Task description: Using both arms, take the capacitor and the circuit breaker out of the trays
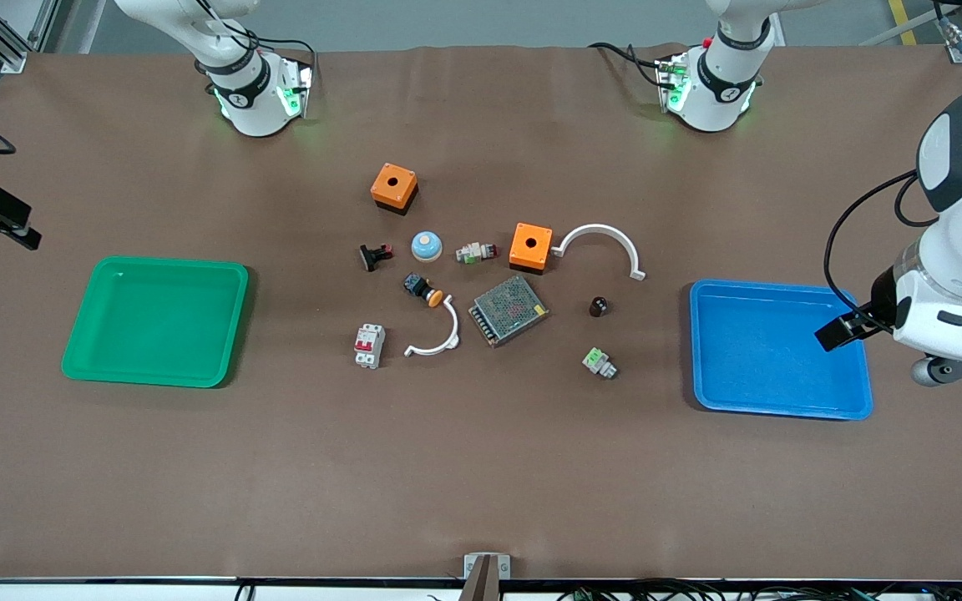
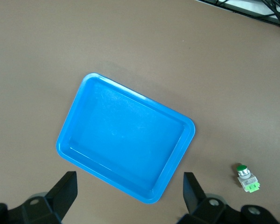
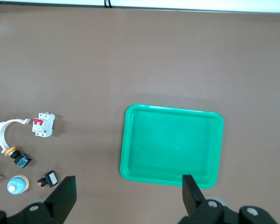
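Front view, with both wrist views. We found both trays bare: the green tray (image 1: 155, 321) toward the right arm's end of the tabletop (image 1: 481, 484), the blue tray (image 1: 782, 351) toward the left arm's end. The capacitor (image 1: 599, 306) and the circuit breaker (image 1: 370, 345) already lay on the tabletop among the loose parts between the trays, the capacitor near the blue tray, the circuit breaker nearer the green one and beside a white curved bracket (image 1: 435, 338).

We judged the capacitor light, rigid and smooth, liable to roll; a pinch across its round body would suit. Whether it stood on end or lay tilted we could not tell. We judged the circuit breaker a stiff plastic block, best taken across its flat side faces, clear of the red levers. Its long axis ran toward the front camera, levers facing up.

The left end effector (image 2: 128, 196) hung over the blue tray with fingers spread, holding nothing; the right end effector (image 3: 128, 196) hung over the green tray, likewise spread and unladen.
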